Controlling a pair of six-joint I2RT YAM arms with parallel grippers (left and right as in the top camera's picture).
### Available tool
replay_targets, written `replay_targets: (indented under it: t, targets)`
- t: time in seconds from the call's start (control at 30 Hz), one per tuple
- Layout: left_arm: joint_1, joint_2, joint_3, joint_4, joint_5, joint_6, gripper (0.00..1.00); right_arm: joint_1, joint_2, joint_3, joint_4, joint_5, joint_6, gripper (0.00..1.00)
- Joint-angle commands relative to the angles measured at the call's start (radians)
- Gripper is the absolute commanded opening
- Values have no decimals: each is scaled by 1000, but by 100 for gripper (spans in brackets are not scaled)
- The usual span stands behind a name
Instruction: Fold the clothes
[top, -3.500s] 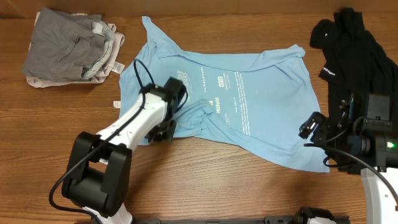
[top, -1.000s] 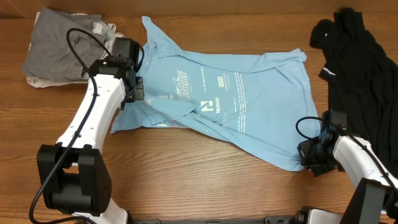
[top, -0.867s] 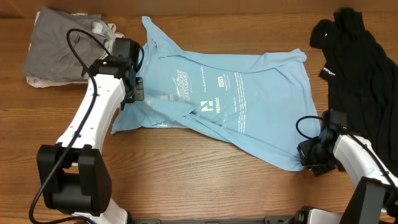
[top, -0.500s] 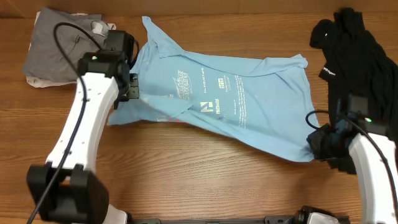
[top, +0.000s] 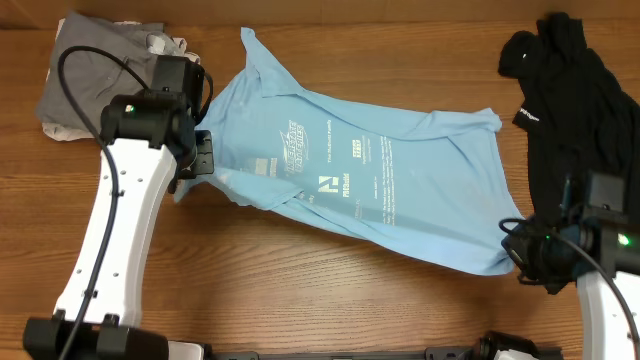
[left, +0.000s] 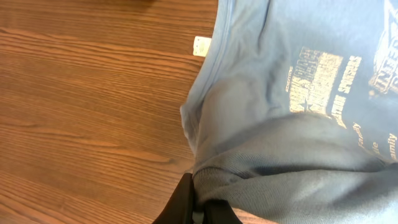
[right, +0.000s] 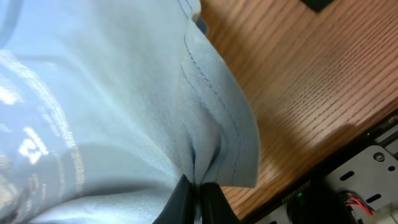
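My jaws are pressed together on the light blue T-shirt (top: 370, 180), which stretches between them, the left gripper (left: 198, 200) pinching a bunched edge and the right gripper (right: 196, 196) a hem fold, while the white print (left: 316, 81) above my left jaws stays unreadable.

Top-down overhead; wrists close on shirt (top: 380, 190)

Even, bright light falls from above; the desk (top: 300, 290) shows soft shadows and mild sheen. The overhead view is sharp. Both wrist views are slightly soft close up.
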Motion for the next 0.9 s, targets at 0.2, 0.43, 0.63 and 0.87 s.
replay_targets:
  t: [0.2,0.43,0.63,0.87]
  targets:
    - [-1,-101,3,59,13,-13,4,-5,16,67,38,9,-53,4]
    - [-1,12,-12,182,31,2,4,-5,188,66,116,9,-114,4]
    - [-1,166,-12,288,35,13,4,-5,344,66,202,5,-187,4]
    - [-1,295,-12,365,47,29,4,-5,475,66,298,5,-233,4]
